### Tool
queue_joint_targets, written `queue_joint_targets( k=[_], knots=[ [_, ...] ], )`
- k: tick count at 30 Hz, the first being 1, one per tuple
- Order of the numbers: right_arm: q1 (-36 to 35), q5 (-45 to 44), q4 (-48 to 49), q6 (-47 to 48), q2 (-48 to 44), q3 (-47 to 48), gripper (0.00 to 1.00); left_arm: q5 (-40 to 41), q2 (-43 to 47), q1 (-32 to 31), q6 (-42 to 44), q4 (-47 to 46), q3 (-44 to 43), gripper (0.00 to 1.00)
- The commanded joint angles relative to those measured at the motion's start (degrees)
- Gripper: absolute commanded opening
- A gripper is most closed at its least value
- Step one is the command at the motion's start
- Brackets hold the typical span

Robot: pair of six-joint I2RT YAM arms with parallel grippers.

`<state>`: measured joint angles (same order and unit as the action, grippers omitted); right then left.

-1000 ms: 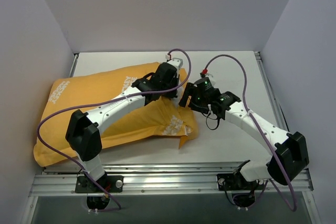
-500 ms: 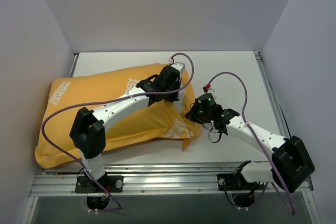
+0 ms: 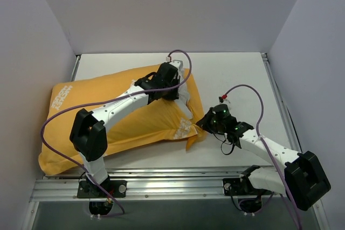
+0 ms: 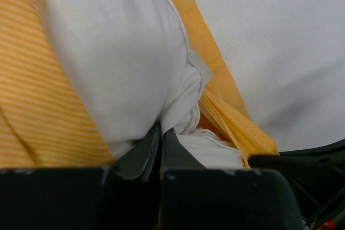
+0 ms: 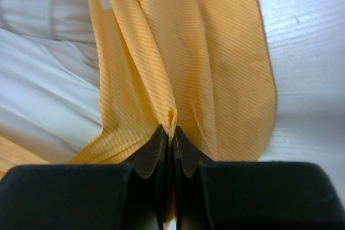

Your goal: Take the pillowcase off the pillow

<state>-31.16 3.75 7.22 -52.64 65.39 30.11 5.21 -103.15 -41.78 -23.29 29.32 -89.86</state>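
Observation:
The orange-yellow pillowcase (image 3: 102,106) lies across the left and middle of the table, white lettering showing. White pillow (image 3: 186,99) fabric peeks out at its open right end. My left gripper (image 3: 175,95) is shut on a fold of the pillow (image 4: 129,63) at that opening; in the left wrist view the jaws (image 4: 160,129) pinch white cloth with orange fabric (image 4: 226,100) to the right. My right gripper (image 3: 202,125) is shut on the pillowcase's right edge; the right wrist view shows its jaws (image 5: 172,133) closed on a ridge of orange striped cloth (image 5: 183,52), with the white pillow (image 5: 43,95) at left.
The white tabletop (image 3: 242,79) stretches to the right of the pillowcase. Grey walls enclose the table at left, back and right. A metal rail (image 3: 172,184) with both arm bases runs along the near edge. Purple cables loop over both arms.
My right gripper has closed on the pillowcase edge and moved toward the near right. My left gripper, still shut on the pillow, shifted slightly left and back; more white fabric shows.

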Motion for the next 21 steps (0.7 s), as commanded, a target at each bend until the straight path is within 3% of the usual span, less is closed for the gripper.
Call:
queue_joint_targets(
  k=[1,10,21],
  knots=[
    [1.7,-6.4,-23.3,1.1,-0.5,-4.8,0.0,13.9,3.2,6.9,3.3,-3.2,-5.1,0.02],
    [1.7,-6.4,-26.5,1.7,-3.5,-4.0,0.0,14.1,6.5,8.2,-1.1,-1.3,-9.7,0.02],
    [1.1,-1.7,-21.7,4.6,-3.3,-4.5,0.0,11.4,9.5,10.1,-15.1,-13.1,-12.9,0.02]
  ],
)
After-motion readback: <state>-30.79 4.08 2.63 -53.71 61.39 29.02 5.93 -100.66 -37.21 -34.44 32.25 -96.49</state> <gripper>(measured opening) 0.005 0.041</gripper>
